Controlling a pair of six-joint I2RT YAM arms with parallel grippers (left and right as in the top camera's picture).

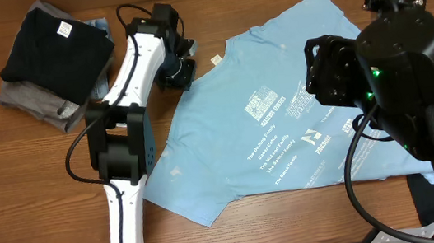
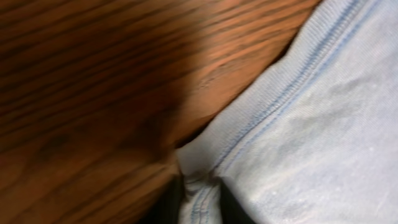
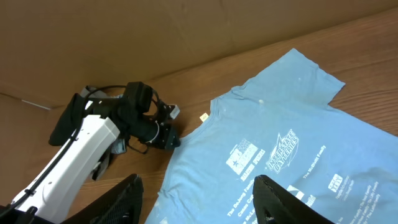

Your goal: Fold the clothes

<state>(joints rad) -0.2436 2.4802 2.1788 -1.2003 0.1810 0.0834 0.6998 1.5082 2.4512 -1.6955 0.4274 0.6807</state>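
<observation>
A sky-blue T-shirt (image 1: 281, 105) with white logos lies spread flat on the wooden table (image 1: 252, 1). My left gripper (image 1: 180, 72) sits at the shirt's collar. In the left wrist view, the gripper (image 2: 199, 198) is just opening at the stitched collar (image 2: 273, 106), with a fold of blue cloth between two dark fingers. My right gripper (image 3: 202, 205) hovers open above the shirt (image 3: 280, 143), its black fingers (image 3: 121, 202) wide apart with nothing between them. A folded dark navy T-shirt (image 1: 54, 42) tops a stack at the far left.
Grey folded clothing (image 1: 32, 98) lies under the navy shirt. The bulky black right arm (image 1: 410, 73) covers the shirt's right side. A dark cloth (image 1: 429, 195) shows at the near right edge. A cardboard wall (image 3: 124, 37) stands behind the table.
</observation>
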